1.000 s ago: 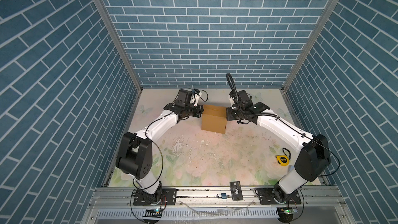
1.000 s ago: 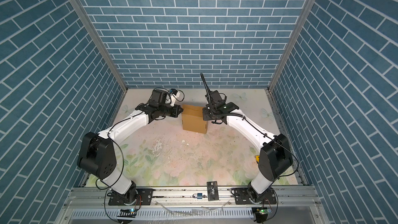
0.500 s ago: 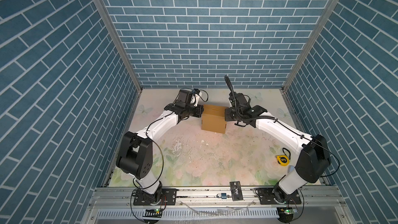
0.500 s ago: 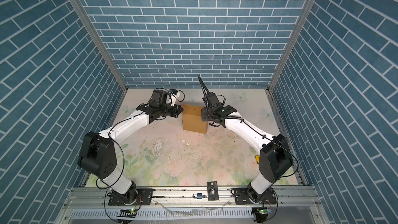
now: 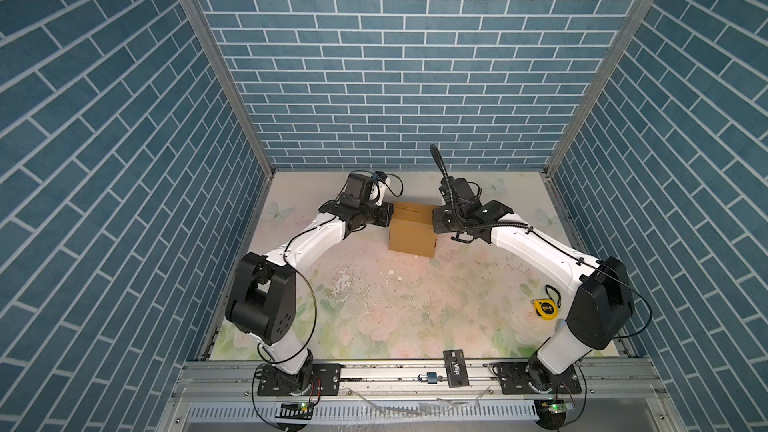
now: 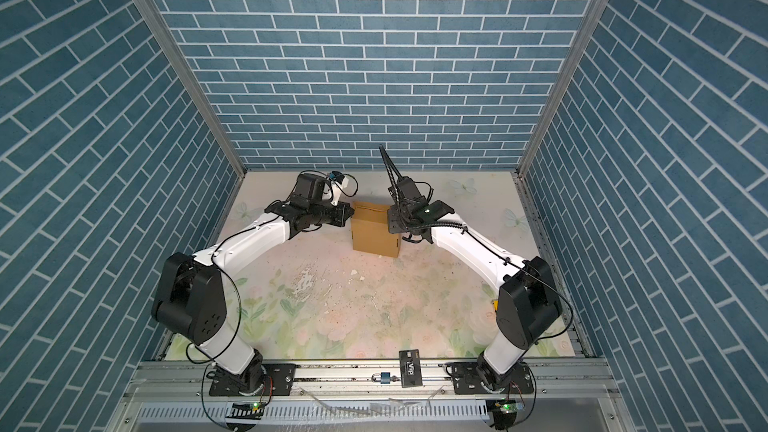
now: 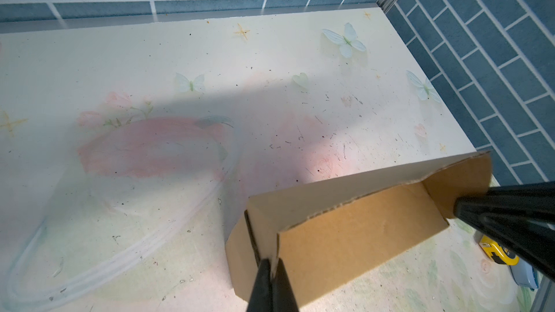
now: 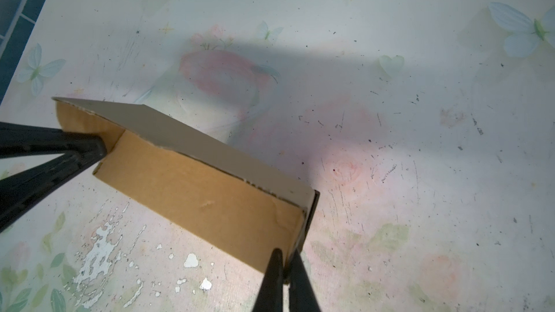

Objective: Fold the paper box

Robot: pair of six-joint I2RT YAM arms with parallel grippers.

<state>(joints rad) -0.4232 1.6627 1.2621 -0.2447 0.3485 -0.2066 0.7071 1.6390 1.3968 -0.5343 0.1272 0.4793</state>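
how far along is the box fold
Done: the box stands formed on the table, walls up. In hand: the left gripper and right gripper each pinch an opposite end of it. To do: the top panel looks not fully shut and an end flap sticks out, so tucking likely remains.

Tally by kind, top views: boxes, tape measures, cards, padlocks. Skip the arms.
box: 1
tape measure: 1
card: 1
padlock: 1
Total: 4
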